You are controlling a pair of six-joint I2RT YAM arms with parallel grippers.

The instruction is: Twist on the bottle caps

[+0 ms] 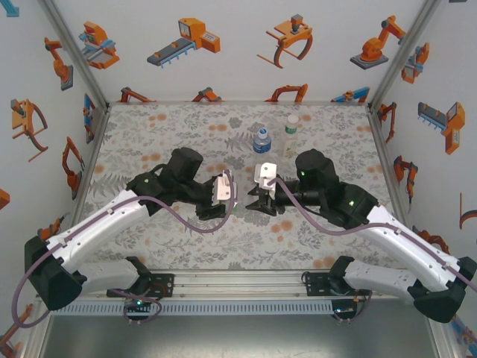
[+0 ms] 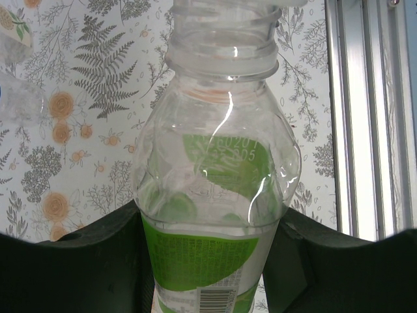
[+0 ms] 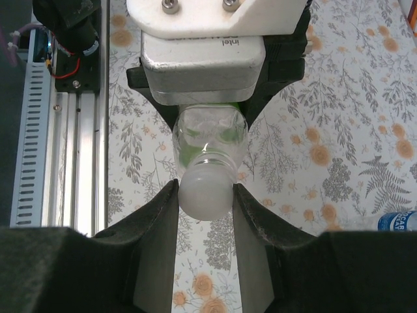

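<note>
From above, the left gripper (image 1: 227,190) and the right gripper (image 1: 258,198) face each other, tips close together, over the middle of the floral table (image 1: 149,142). Behind them two bottles stand upright and just beside one another, well clear of both arms: the blue-labelled bottle (image 1: 261,140) and the slim bottle (image 1: 291,134) to its right.

In the left wrist view, the dark fingers (image 2: 85,261) are clenched on either side of the green-labelled bottle (image 2: 215,195), gripping its clear body at the top of the label. The threaded neck runs to the top edge of the view.

In the right wrist view, the right gripper's two fingers press against the sides of a white cap (image 3: 205,192), grasping it. The cap sits on the mouth of the green-labelled bottle, whose body runs away from the camera into the left gripper
</note>
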